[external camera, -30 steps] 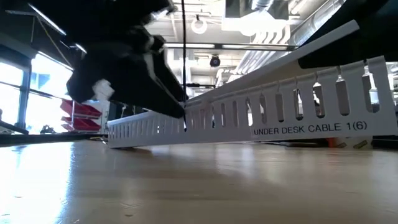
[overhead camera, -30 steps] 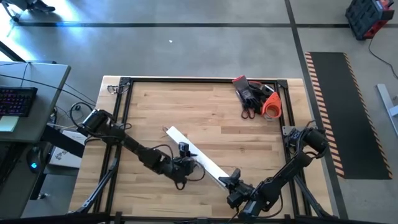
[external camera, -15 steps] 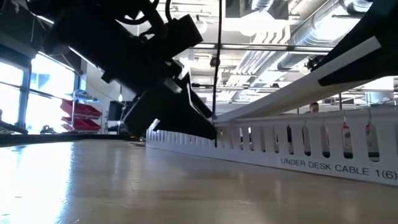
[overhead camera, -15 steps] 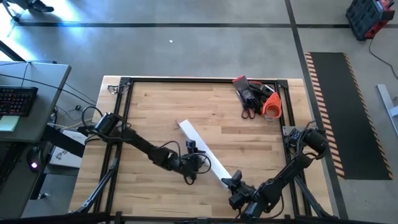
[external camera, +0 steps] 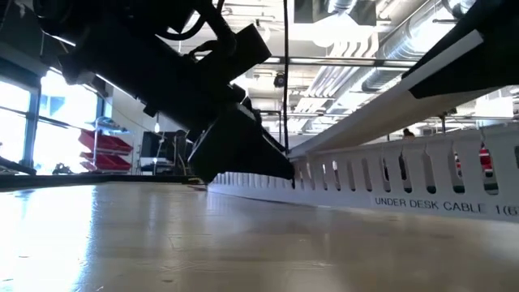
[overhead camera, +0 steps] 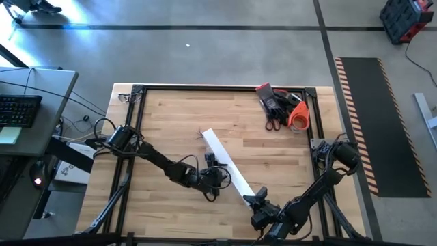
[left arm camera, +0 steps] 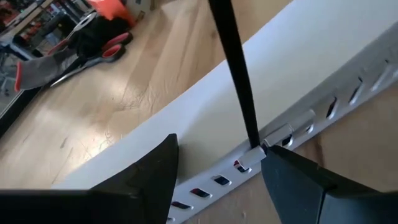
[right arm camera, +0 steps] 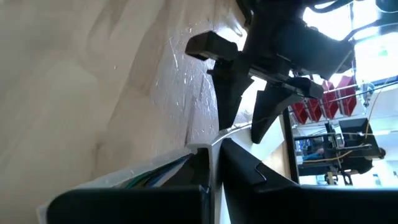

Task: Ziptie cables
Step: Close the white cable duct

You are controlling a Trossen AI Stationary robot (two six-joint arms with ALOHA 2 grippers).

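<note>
A long white slotted channel [overhead camera: 222, 154] lies slantwise on the wooden table. In the right wrist view, thin grey and greenish cables [right arm camera: 158, 176] show inside its near end. My right gripper [overhead camera: 258, 199] is shut on that end. My left gripper [overhead camera: 222, 176] stands open at the channel's middle, its fingers on either side of the slotted wall [left arm camera: 211, 183]. A black ziptie [left arm camera: 239, 81] stands up from that wall, its head beside one fingertip; the low view shows it as a thin upright line [external camera: 285, 81]. My left gripper has the ziptie's head [left arm camera: 252, 155] right beside one fingertip [left arm camera: 273, 163]; whether that finger touches the ziptie or the channel I cannot tell. My right gripper pinches a thin white wall [right arm camera: 214, 144] at the channel's near right end between its two fingers. The fingers come slanting down from the table's near right. That end is lifted [external camera: 486, 49], and the channel slopes down to its far end [external camera: 219, 178] on the table.
A heap of red, black and orange tools [overhead camera: 280, 106] lies at the table's far right corner. A dark frame [overhead camera: 136, 92] runs round the tabletop. Bare wood lies left of and beyond the channel.
My left gripper has gone down and toward the table's right edge, rolling a little, and then nearly stopped. The channel's far end has swung toward the right edge while its near end has stayed in my right gripper. The ziptie has gone along with the channel.
</note>
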